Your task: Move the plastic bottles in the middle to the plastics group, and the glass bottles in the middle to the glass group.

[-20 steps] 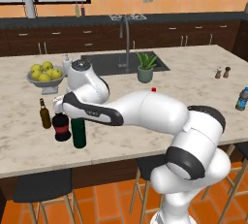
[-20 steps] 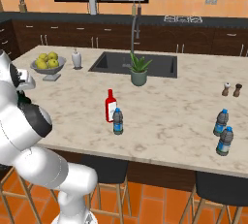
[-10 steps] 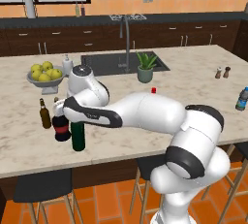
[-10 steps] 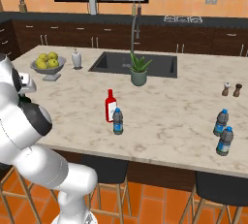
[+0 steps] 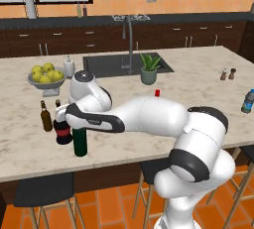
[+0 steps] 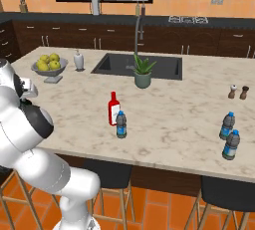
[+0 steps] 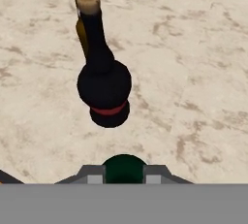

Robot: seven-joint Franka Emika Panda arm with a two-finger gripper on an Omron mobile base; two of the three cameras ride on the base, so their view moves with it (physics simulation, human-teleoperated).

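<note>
At lower left of the left base view, the gripper (image 5: 78,123) is clamped on the neck of the green wine bottle (image 5: 80,142), standing just beside the black bottle (image 5: 63,131); judged heavy, rigid, slick, breakable glass, best held at the neck.

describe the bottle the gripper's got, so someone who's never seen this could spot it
Start at the fruit bowl near the island counter's left end and come toward the front edge, where three bottles cluster. It is the green bottle in the gripper: taller and nearer the edge than the squat black bottle and slim brown bottle.
</note>
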